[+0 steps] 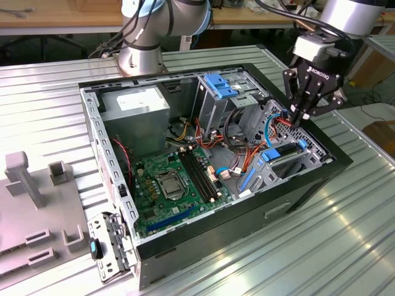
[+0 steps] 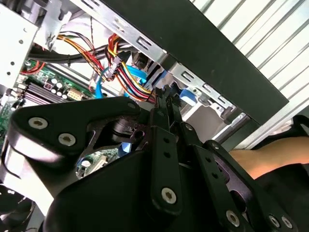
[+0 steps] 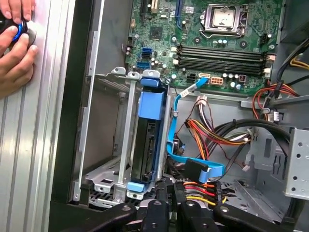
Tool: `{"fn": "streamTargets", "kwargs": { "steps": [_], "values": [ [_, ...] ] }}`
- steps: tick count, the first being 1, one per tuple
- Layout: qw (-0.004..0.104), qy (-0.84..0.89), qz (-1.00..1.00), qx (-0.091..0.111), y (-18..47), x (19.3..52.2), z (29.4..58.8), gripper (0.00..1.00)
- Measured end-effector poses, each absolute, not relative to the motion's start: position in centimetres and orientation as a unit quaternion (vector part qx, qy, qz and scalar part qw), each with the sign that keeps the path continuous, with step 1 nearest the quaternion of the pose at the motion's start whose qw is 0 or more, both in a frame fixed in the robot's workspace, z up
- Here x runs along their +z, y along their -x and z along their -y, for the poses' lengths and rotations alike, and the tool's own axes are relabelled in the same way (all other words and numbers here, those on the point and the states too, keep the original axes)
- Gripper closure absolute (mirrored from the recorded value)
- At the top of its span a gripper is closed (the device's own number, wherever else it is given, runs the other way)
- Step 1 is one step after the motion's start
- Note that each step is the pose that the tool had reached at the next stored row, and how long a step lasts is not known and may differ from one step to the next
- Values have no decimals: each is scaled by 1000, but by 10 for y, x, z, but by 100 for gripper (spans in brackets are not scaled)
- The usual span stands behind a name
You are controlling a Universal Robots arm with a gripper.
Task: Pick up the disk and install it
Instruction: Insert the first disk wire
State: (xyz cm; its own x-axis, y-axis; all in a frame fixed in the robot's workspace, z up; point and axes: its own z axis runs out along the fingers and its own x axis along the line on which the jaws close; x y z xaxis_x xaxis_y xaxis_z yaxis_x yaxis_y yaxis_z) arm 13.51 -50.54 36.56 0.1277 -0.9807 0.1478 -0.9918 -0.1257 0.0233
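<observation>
the gripper [image 1: 296, 120] hangs from a wrist that comes down steeply over the open computer case [image 1: 296, 191], pointing into the case's drive-cage end. its two fingers [image 2: 166, 125] are nearly closed, most likely with something thin between them, the tips beside the red, yellow and black wires inside the case. one disk [image 3: 147, 140] sits in the metal cage along the case's side wall, a dark body between blue frame edges. it is close to the fingertips, but i cannot tell if they touch it. deeper in the case are one cpu socket [image 1: 168, 184], four memory slots [image 3: 222, 54], one light-blue bracket [image 1: 220, 84] and one grey box [image 1: 136, 106] whose white label is too small to read. outside the case wall, a person's hand [image 3: 14, 53] rests on the ribbed table [image 1: 345, 246].
</observation>
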Motion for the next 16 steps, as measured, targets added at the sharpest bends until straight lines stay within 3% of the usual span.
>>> {"fn": "streamTargets", "kwargs": {
  "steps": [3, 7, 13, 16],
  "values": [
    [56, -749, 659, 50, -132, 366, 506, 84],
    [42, -746, 661, 65, -129, 364, 506, 84],
    [39, -728, 681, 60, -128, 362, 506, 84],
    [17, -726, 686, 39, -128, 361, 508, 84]
  ]
}}
